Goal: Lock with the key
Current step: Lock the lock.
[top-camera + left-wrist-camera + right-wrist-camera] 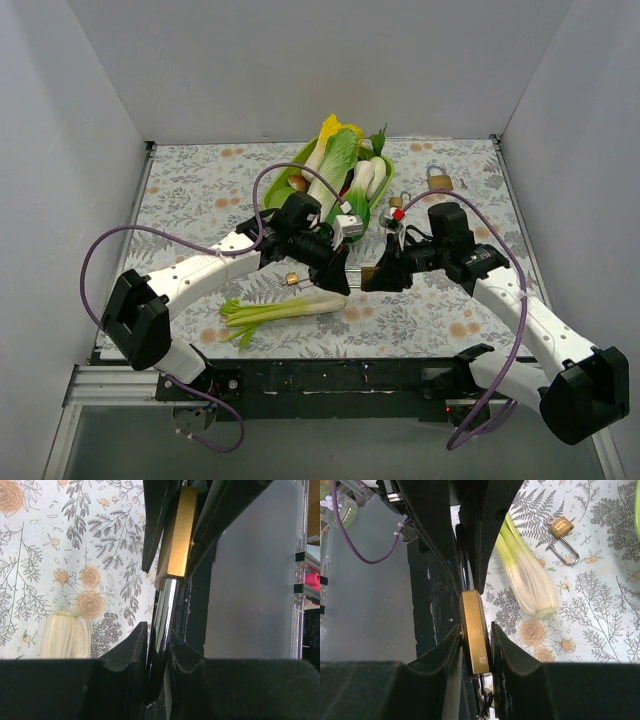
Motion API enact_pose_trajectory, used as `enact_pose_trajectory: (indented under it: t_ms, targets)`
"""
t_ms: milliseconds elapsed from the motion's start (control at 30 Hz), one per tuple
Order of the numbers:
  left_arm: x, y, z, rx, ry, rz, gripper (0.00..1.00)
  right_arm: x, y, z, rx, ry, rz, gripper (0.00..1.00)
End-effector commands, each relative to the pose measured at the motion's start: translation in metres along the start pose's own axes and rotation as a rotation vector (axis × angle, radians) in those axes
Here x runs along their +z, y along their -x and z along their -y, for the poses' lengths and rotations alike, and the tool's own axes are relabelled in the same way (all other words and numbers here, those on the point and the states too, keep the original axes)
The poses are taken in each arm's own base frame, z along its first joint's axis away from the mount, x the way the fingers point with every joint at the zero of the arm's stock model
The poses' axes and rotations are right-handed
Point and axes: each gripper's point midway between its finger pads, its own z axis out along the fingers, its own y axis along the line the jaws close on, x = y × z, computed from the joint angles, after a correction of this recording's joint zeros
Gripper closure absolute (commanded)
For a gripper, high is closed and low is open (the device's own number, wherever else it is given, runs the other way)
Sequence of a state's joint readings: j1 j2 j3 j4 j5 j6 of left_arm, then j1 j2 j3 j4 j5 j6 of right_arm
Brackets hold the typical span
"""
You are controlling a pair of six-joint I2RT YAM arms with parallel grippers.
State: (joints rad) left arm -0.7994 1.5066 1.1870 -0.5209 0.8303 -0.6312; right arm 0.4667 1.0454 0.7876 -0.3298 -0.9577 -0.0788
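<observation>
The right gripper [476, 629] clamps the rectangular brass padlock [473, 652] over the tabletop [200, 190] middle. The left gripper [159, 636] pinches its steel shackle [168, 600].

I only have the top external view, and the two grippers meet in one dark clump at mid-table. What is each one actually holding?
Observer: The right wrist view shows the right gripper clamped on the brass body of a padlock, seen edge-on.
Operator: And the left one?
Observer: In the left wrist view, the left gripper pinches that same padlock's silver shackle.
Operator: Is the loose lock by the stalk vegetable open?
Observer: It looks so. The right wrist view shows the small padlock lying on the tablecloth with its shackle swung out, beside the stalk vegetable but not touching it.
</observation>
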Motion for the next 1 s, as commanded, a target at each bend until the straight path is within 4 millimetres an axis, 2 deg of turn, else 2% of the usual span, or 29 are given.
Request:
enact_pose_trajectory:
  t_ms: [0, 133, 167, 233, 300, 333, 433, 467, 567, 633, 667, 700, 767, 867, 967]
  targets:
    - [-0.017, 0.115, 0.075, 0.450, -0.165, 0.386, 1.00, 0.011, 0.035, -0.053, -0.212, 0.236, 0.037, 0.99]
    - [-0.031, 0.097, 0.060, 0.407, -0.108, 0.365, 1.00, -0.006, 0.032, -0.042, -0.207, 0.181, 0.026, 0.99]
    - [-0.035, 0.093, 0.053, 0.397, -0.089, 0.364, 1.00, -0.010, 0.025, -0.041, -0.172, 0.170, 0.001, 0.99]
    - [-0.039, 0.083, 0.051, 0.384, -0.074, 0.349, 1.00, -0.016, 0.028, -0.036, -0.187, 0.142, 0.002, 0.96]
    - [-0.042, 0.073, 0.046, 0.389, -0.062, 0.323, 1.00, -0.021, 0.026, -0.034, -0.159, 0.121, -0.017, 0.82]
    - [-0.043, 0.071, 0.047, 0.399, -0.057, 0.319, 1.00, -0.023, 0.025, -0.032, -0.151, 0.108, -0.022, 0.61]
    - [-0.047, 0.061, 0.041, 0.393, -0.048, 0.297, 1.00, -0.028, 0.028, -0.029, -0.150, 0.070, -0.036, 0.39]
    - [-0.048, 0.060, 0.039, 0.391, -0.044, 0.296, 1.00, -0.030, 0.029, -0.028, -0.152, 0.061, -0.036, 0.37]
    - [-0.048, 0.056, 0.033, 0.379, -0.037, 0.287, 1.00, -0.036, 0.034, -0.028, -0.168, 0.042, -0.032, 0.38]
    - [-0.047, 0.056, 0.034, 0.379, -0.048, 0.287, 1.00, -0.038, 0.031, -0.027, -0.164, 0.040, -0.027, 0.53]
    - [-0.045, 0.056, 0.033, 0.374, -0.055, 0.286, 1.00, -0.037, 0.030, -0.026, -0.164, 0.042, -0.023, 0.54]
    - [-0.044, 0.057, 0.032, 0.370, -0.061, 0.289, 1.00, -0.036, 0.029, -0.026, -0.145, 0.043, -0.022, 0.53]
    - [-0.042, 0.057, 0.032, 0.360, -0.072, 0.289, 1.00, -0.035, 0.026, -0.021, -0.140, 0.030, -0.020, 0.44]
    - [-0.039, 0.057, 0.029, 0.348, -0.072, 0.290, 1.00, -0.035, 0.026, -0.015, -0.129, 0.000, -0.011, 0.39]
    - [-0.041, 0.067, 0.029, 0.308, -0.070, 0.326, 1.00, -0.035, 0.026, -0.010, -0.117, -0.033, 0.012, 0.37]
